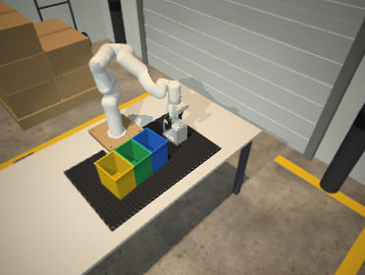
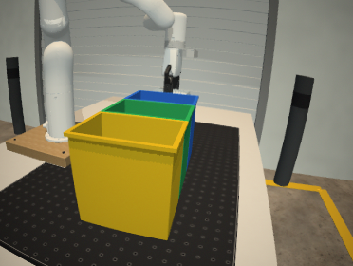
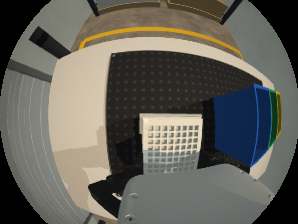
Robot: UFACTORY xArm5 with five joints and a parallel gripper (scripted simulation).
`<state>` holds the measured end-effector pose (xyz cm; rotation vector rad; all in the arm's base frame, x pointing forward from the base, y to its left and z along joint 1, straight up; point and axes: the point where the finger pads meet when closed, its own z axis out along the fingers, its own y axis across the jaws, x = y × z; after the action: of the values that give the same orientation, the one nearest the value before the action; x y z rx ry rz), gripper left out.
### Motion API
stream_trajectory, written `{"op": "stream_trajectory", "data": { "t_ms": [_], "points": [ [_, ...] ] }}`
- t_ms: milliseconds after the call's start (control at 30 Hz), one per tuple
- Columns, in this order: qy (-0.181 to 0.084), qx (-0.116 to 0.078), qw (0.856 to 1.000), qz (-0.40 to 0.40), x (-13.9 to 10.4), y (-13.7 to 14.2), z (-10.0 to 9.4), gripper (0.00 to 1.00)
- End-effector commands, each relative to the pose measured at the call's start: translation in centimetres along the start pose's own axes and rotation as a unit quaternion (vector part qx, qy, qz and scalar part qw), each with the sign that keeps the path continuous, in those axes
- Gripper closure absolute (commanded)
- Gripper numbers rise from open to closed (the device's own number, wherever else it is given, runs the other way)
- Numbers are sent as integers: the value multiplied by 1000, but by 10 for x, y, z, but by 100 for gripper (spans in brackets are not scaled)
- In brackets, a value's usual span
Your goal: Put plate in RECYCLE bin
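Note:
My gripper (image 1: 173,128) stands over the white stack rack K1 (image 1: 178,134) at the back of the black mat, just behind the blue bin. It is shut on the upper 96-well plate (image 3: 169,144), a white grid of wells that fills the middle of the wrist view. The dark patches beside the plate are shadow on the mat; the lower plate is hidden. The yellow bin (image 1: 115,173) stands upright at the near end of the bin row and is large in the exterior view (image 2: 125,176). There my gripper (image 2: 170,84) shows behind the blue bin.
The green bin (image 1: 133,157) and the blue bin (image 1: 153,146) stand upright in a row touching the yellow one. The blue bin (image 3: 240,125) is close on the right in the wrist view. The arm's wooden base plate (image 1: 110,134) lies behind the bins.

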<state>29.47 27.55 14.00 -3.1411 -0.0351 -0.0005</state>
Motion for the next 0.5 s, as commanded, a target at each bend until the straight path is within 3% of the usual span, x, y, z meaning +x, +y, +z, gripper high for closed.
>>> {"op": "stream_trajectory", "data": {
  "t_ms": [0, 467],
  "points": [
    [1, 1, 1000, 0, 1, -1, -7, 100],
    [1, 1, 1000, 0, 1, -1, -28, 100]
  ]
}}
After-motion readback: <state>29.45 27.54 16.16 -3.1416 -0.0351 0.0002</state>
